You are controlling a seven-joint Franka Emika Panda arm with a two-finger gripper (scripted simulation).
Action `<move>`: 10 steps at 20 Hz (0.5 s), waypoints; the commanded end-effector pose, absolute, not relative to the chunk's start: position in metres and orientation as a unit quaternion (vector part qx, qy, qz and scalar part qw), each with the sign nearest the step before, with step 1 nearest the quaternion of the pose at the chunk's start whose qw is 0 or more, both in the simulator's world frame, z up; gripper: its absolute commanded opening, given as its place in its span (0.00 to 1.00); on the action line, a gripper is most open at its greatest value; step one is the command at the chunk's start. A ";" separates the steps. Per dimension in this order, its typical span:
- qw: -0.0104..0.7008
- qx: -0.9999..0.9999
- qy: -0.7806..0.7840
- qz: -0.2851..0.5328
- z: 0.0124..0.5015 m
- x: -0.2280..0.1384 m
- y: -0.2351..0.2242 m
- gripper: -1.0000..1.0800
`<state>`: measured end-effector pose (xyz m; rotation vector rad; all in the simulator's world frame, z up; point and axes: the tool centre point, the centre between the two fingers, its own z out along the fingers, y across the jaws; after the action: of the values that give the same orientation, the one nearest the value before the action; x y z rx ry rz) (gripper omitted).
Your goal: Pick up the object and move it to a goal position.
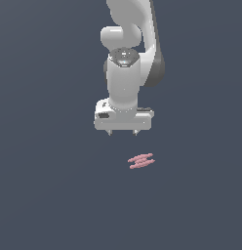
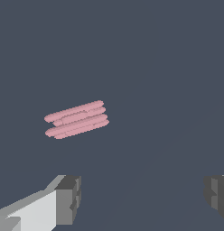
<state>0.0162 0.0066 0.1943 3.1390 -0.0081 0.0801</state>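
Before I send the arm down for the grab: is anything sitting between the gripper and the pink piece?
Nothing visible does. The gripper hangs open above the bare grey floor, and the pink piece lies flat, untouched, slightly toward the exterior view's right of the fingertips. The wrist view shows only floor between fingers and piece.

You're looking at a glossy white arm (image 1: 124,73) with rounded, chunky joints and a dark grey band down one side. There's a shiny round cap on the wrist. The white boxy gripper (image 1: 122,132) has tiny dark grey fingertips (image 2: 68,199).
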 end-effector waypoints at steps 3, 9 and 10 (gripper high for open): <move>0.001 1.000 -0.003 0.025 0.193 0.016 0.006 0.96; 0.004 1.000 -0.012 0.012 0.180 0.010 -0.002 0.96; 0.005 1.000 -0.013 0.011 0.178 0.009 -0.003 0.96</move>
<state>0.0106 -0.0009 0.1813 3.1332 -0.0357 0.0425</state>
